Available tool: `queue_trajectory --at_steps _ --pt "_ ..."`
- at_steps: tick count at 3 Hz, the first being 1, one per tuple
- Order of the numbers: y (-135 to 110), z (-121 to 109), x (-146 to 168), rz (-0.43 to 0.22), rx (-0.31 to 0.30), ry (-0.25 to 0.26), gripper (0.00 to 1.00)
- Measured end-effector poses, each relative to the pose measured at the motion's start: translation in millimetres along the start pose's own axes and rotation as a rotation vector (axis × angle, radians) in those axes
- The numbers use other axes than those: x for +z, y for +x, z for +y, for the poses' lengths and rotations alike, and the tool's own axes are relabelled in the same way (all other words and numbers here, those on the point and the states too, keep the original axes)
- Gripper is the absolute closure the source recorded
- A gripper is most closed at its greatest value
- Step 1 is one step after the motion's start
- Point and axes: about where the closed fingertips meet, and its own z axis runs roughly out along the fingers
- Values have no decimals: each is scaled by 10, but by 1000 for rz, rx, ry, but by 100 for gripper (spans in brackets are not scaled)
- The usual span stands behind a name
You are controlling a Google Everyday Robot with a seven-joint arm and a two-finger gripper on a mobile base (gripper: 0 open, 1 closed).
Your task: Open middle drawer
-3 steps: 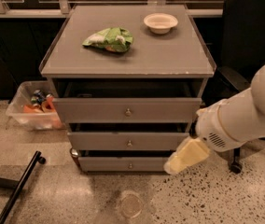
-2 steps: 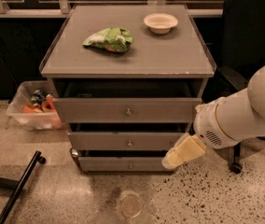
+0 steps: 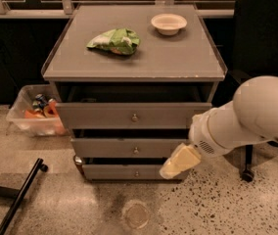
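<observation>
The grey cabinet (image 3: pixel 134 62) has three drawers. The middle drawer (image 3: pixel 104 147) is a grey flat front with a small round knob (image 3: pixel 136 151) at its centre. It sits between the wider top drawer (image 3: pixel 95 115) and the narrower bottom drawer (image 3: pixel 109 172). Its front stands further out than the bottom drawer's and further back than the top drawer's. My gripper (image 3: pixel 177 162), cream coloured on the end of the white arm (image 3: pixel 246 116), hangs in front of the right end of the middle and bottom drawers, right of the knob and slightly below it.
A green crumpled bag (image 3: pixel 115 40) and a white bowl (image 3: pixel 168 23) lie on the cabinet top. A clear bin (image 3: pixel 34 112) with cans stands on the floor at the left. A black chair (image 3: pixel 261 38) is at the right, and a black bar (image 3: pixel 19 197) lies on the floor at the lower left.
My gripper has moved a little to the left and down, closer to the right end of the middle drawer. The drawers have not moved.
</observation>
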Motion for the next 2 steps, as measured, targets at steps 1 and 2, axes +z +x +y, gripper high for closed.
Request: queue_trajectory --at_steps 1,2 --pt "18 10 537 2 -29 -44 0" --pt "-65 104 1025 -28 -79 -92 0"
